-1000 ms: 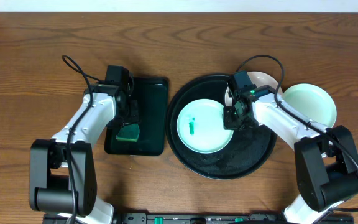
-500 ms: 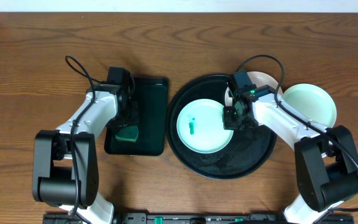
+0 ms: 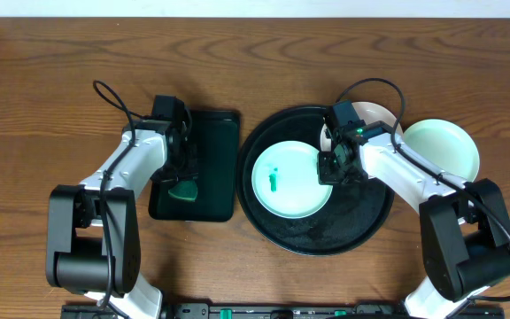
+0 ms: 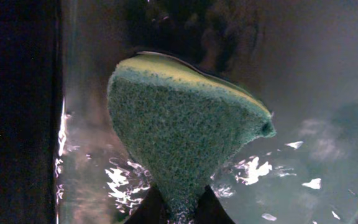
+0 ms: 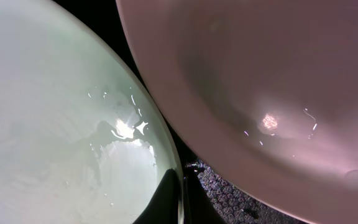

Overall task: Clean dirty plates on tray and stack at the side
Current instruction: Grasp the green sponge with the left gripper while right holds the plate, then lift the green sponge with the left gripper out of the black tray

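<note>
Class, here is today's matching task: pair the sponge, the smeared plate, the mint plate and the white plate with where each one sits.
1 sponge
2 smeared plate
3 mint plate
4 white plate

A on the table, right of the round tray
B middle of the round tray, rim in the right jaws
C pinched in the left jaws over the rectangular tray
D at the round tray's far-right rim

Pairs: 1-C, 2-B, 3-A, 4-D

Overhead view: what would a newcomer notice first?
The mint plate with a green smear left of its centre lies on the round black tray, its right edge pinched by the right pincer. To the left, the left pincer squeezes a green sponge into a wedge over the rectangular black tray.
</note>
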{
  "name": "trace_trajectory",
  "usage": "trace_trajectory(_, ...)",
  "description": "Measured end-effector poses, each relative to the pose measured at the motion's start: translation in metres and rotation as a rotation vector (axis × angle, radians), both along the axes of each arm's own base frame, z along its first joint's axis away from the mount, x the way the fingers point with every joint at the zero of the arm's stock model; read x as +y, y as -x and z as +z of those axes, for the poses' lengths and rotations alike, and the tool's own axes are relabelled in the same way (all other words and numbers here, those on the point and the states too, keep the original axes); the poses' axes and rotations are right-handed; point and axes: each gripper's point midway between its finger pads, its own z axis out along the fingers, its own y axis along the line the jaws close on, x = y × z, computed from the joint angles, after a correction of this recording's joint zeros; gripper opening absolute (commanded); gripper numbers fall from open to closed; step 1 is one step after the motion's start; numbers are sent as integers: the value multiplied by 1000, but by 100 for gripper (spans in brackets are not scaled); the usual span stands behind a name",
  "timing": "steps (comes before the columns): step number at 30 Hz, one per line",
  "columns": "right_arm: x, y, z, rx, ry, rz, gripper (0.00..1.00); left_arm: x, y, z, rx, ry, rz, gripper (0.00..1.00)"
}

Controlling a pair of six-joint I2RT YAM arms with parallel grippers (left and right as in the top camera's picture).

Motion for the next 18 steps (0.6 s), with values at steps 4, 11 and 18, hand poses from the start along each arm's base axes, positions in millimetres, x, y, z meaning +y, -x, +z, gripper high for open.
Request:
trace_trajectory(4,-3,0,0,-3,16,-3,9,0,2,5,-2,-2,-26,7)
trace_trajectory(11,-7,-1,-1,-10,39,-5,8,-2,-11,76,-231,21,-35,7)
trace_trajectory(18,-9,-2,-1,-13,49,-10,21,-3,-5,149,-455,42,-44,7)
